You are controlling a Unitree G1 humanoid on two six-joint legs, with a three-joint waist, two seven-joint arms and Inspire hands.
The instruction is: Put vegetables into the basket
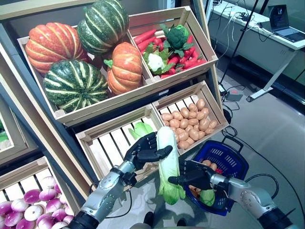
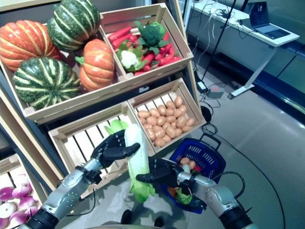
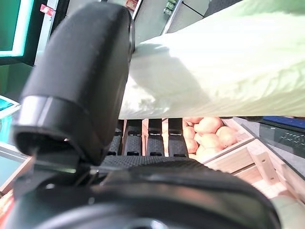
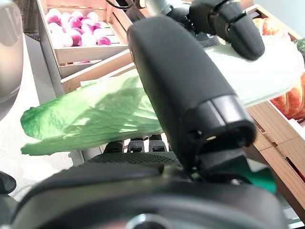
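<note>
- Wooden produce rack (image 1: pixel 119 98) fills the background: pumpkins (image 1: pixel 71 52) up top, a crate of potatoes (image 1: pixel 188 123) below, grey floor to the right.
- Napa cabbage (image 1: pixel 167 162) is in the air in front of the slatted crate (image 1: pixel 107 145), clear of it, just left of the blue basket (image 1: pixel 238 164) standing on the floor.
- Left hand (image 1: pixel 145 150) wraps the white stalk end; fingers curled round it, thumb on top.
- Right hand (image 1: pixel 193 175) is still open around mid-body lower down, thumb across the leaves.
- Long axis near upright: stalk end up, green leaf tips hanging down toward the floor.
- Step, as I read it: handover phase, left hand to right, cabbage not yet over the basket.
- Next move likely needs a shift right over the rim, then lowering leaf-end first. Basket already holds produce, so room looks tight.
</note>
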